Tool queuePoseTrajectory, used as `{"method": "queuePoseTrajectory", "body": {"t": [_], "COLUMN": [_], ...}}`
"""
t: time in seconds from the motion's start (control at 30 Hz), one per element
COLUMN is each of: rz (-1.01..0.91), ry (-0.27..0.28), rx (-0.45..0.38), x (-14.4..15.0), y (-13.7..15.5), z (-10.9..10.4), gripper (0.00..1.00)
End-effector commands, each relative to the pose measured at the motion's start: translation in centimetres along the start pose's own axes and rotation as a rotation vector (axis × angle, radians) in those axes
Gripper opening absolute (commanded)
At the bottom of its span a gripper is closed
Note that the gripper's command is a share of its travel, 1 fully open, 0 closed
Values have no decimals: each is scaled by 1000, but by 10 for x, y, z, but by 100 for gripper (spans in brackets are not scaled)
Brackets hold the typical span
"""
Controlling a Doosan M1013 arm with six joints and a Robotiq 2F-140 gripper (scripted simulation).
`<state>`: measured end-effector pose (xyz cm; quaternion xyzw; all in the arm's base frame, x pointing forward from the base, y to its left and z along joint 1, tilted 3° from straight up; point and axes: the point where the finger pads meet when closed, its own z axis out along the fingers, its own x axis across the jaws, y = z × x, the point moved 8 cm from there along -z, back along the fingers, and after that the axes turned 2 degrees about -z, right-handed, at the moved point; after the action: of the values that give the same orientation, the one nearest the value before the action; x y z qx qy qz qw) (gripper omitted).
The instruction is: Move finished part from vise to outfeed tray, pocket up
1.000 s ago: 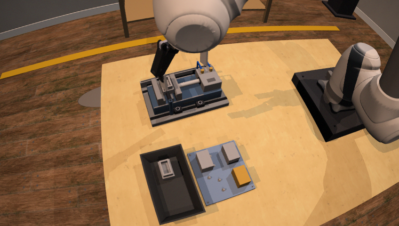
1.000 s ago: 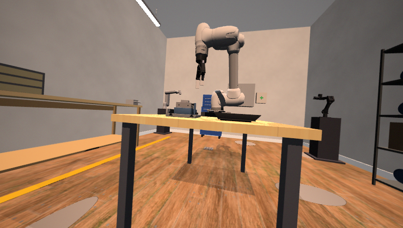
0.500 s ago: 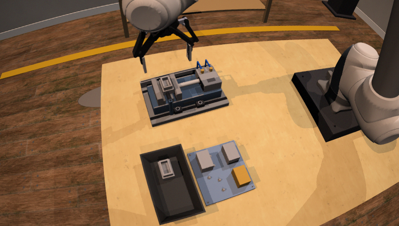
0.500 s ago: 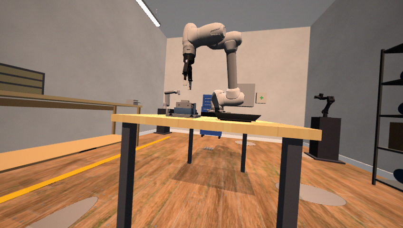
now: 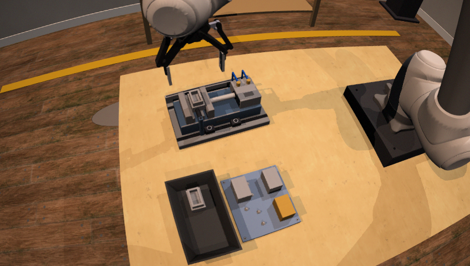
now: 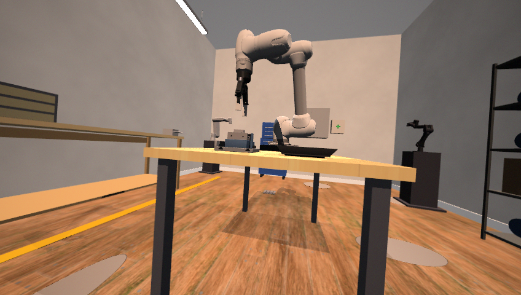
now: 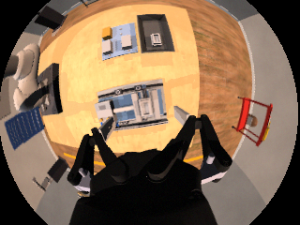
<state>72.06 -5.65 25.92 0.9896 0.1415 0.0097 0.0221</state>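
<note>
Top view: set above the table (image 5: 313,138), close, facing steeply down; arm base at right. Exterior view: set well apart, near tabletop height, facing level across the table (image 6: 278,159) toward the rear wall (image 6: 351,80). Wrist view: mounted at the gripper (image 7: 143,116), wide-angle, facing down. Top and wrist views share the vise (image 5: 217,105) (image 7: 131,103), outfeed tray (image 5: 210,230) (image 7: 164,44) and infeed plate (image 5: 249,227) (image 7: 128,32).

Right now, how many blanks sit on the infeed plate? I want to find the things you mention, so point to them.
3: one orange blank (image 5: 285,206) (image 7: 107,33) and two grey blanks (image 5: 241,188) (image 5: 271,179) (image 7: 127,41) (image 7: 107,47), all on the blue infeed plate (image 5: 240,227) (image 7: 132,34). None looks hidden.
</note>
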Motion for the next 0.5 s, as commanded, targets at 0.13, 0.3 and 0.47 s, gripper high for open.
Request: {"method": "queuePoseTrajectory", "body": {"t": [0.13, 0.3, 0.47], "rz": [11, 11, 11], "ry": [9, 9, 9], "rx": [0, 0, 0], "x": [3, 3, 3], "y": [5, 5, 5], "z": [-1, -1, -1], "gripper": [0, 0, 0]}}
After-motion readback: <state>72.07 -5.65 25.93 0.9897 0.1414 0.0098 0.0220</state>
